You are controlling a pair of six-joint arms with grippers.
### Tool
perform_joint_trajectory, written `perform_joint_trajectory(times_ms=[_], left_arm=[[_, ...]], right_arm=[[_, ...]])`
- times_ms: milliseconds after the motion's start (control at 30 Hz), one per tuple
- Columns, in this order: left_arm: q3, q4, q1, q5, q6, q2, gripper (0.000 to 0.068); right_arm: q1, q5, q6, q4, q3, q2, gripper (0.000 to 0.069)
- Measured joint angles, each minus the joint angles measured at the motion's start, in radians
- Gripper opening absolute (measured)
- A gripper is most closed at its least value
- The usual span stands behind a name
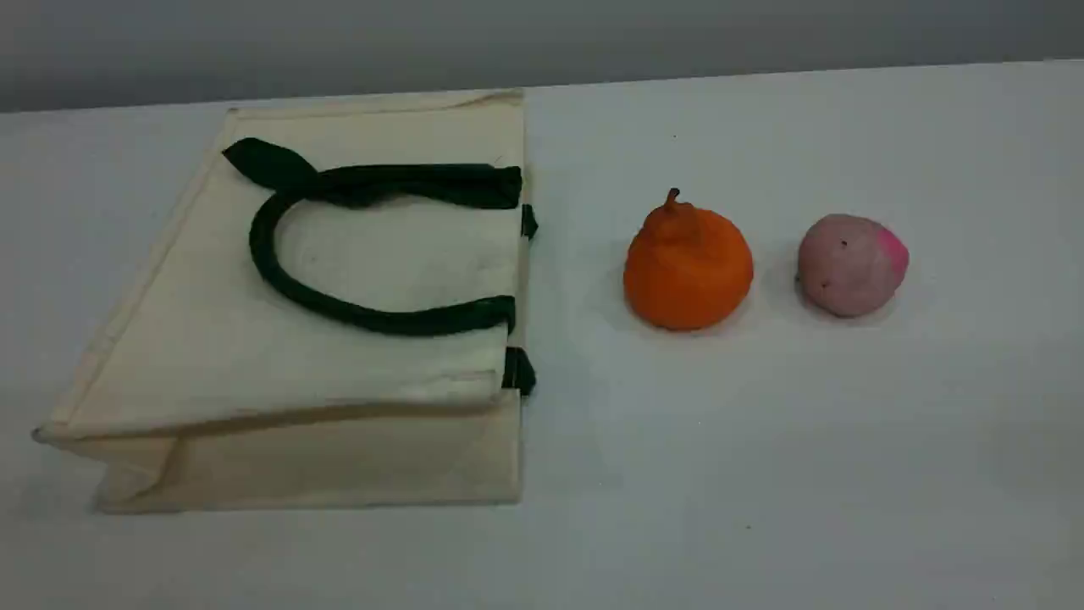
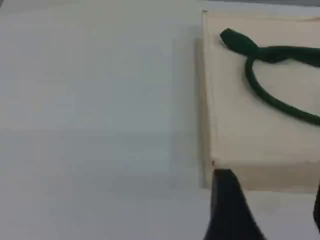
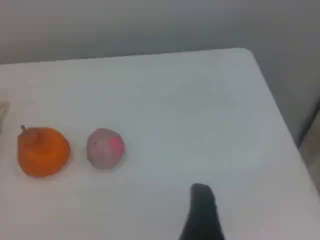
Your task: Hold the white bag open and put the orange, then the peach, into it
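Matte black left claw (image 2: pixel 272 205), two dark fingertips (image 2: pixel 227 210), nearer one tapered with rounded end, right claw (image 3: pixel 202 212), black, rounded tip.

the white bag (image 1: pixel 254 373) is soft, rough cloth with dark green cloth straps (image 1: pixel 373 320), the orange (image 1: pixel 688 271) looks bumpy and dull, the peach (image 1: pixel 849 265) is dull too, and the table (image 1: pixel 762 466) is smooth and matt.

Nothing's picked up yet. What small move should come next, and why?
Probably move the left gripper across to the green handle on top of the white bag and grip it. The bag lies flat, mouth shut and facing the orange, so neither it nor the peach can go in until that side is lifted.
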Motion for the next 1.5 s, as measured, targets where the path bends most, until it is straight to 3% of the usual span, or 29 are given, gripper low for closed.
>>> perform_joint_trajectory(times_ms=[1500], left_arm=[[0.000, 0.000, 0.000, 0.000, 0.000, 0.000, 0.0368]], right_arm=[[0.000, -0.002, 0.001, 0.048, 0.000, 0.000, 0.0483]])
